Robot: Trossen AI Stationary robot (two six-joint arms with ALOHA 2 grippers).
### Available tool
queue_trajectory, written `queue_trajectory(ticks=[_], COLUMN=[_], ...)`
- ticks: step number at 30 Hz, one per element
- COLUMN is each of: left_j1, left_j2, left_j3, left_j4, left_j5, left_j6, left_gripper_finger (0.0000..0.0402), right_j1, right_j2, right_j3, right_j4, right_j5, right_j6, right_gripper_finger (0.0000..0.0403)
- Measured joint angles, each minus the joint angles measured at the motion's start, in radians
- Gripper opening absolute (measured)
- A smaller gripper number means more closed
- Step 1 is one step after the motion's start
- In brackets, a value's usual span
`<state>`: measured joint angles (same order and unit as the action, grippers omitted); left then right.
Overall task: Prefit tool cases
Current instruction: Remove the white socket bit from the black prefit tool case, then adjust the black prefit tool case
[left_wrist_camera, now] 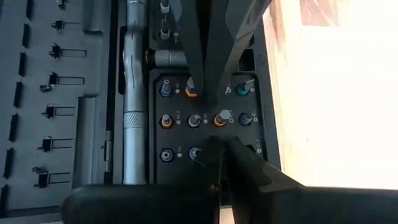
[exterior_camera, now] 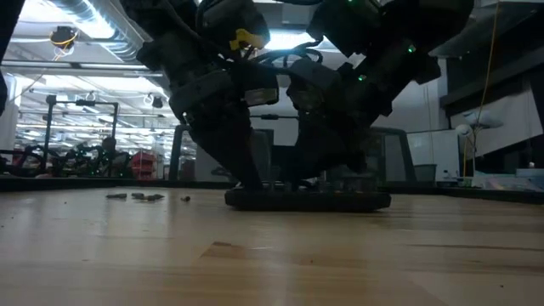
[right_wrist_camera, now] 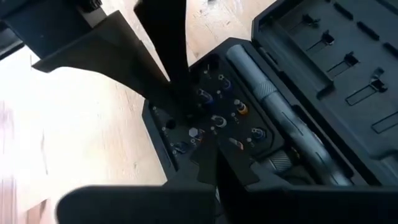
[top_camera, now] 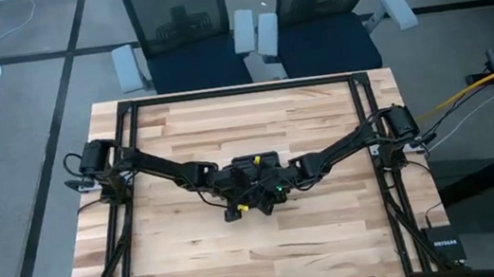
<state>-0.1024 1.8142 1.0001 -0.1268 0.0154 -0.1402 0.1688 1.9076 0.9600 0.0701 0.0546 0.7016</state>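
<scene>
The black tool case (top_camera: 269,162) lies open and flat on the middle of the table, seen edge-on in the low view (exterior_camera: 306,201). One half holds a grid of bit slots (left_wrist_camera: 180,121) with coloured bits and a silver driver handle (left_wrist_camera: 134,112). The other half (left_wrist_camera: 56,93) shows slots with small dark pieces in them. Both grippers stand over the bit grid, pointing down from opposite sides. My left gripper (left_wrist_camera: 217,144) is shut, its tips at the grid's near rows. My right gripper (right_wrist_camera: 216,140) is shut too, and also shows in the left wrist view (left_wrist_camera: 205,99). My left gripper has its shut fingertips (left_wrist_camera: 227,149) down at the bit grid from above; whether they touch a bit or the tray I cannot tell. My right gripper has its shut fingertips (right_wrist_camera: 227,155) down at the same grid (right_wrist_camera: 214,118) from above; whether they touch it I cannot tell.
Several small loose bits (exterior_camera: 136,196) lie on the wood toward the table's left. A black NETGEAR box (top_camera: 443,248) sits off the table's right near corner. Dark frame rails (top_camera: 126,126) run along both sides, and chairs (top_camera: 176,33) stand beyond the far edge.
</scene>
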Motion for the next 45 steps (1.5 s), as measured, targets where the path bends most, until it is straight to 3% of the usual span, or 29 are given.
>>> queue_trajectory(ticks=[13, 22, 33, 38, 45], left_j1=[0.023, 0.041, 0.115, 0.129, 0.124], left_j2=[-0.172, -0.22, -0.219, -0.225, -0.225], left_j3=[0.001, -0.005, -0.094, -0.087, -0.062], left_j4=[-0.043, -0.439, -0.487, -0.501, -0.506], left_j5=[-0.006, -0.1, -0.105, -0.091, -0.068], left_j6=[0.107, 0.229, 0.227, 0.254, 0.25], left_gripper_finger=[0.0003, 0.0001, 0.0003, 0.0035, 0.0111], right_j1=[0.001, 0.001, 0.001, 0.001, 0.0], right_j2=[0.002, 0.003, 0.003, 0.003, -0.009], right_j3=[0.0, -0.003, -0.003, -0.003, -0.004], right_j4=[-0.037, -0.04, -0.04, -0.04, -0.041], right_j5=[0.003, 0.005, 0.004, 0.005, -0.001], right_j6=[0.01, 0.015, 0.012, 0.011, -0.014], right_gripper_finger=[0.0, 0.0, 0.0, 0.0, 0.0])
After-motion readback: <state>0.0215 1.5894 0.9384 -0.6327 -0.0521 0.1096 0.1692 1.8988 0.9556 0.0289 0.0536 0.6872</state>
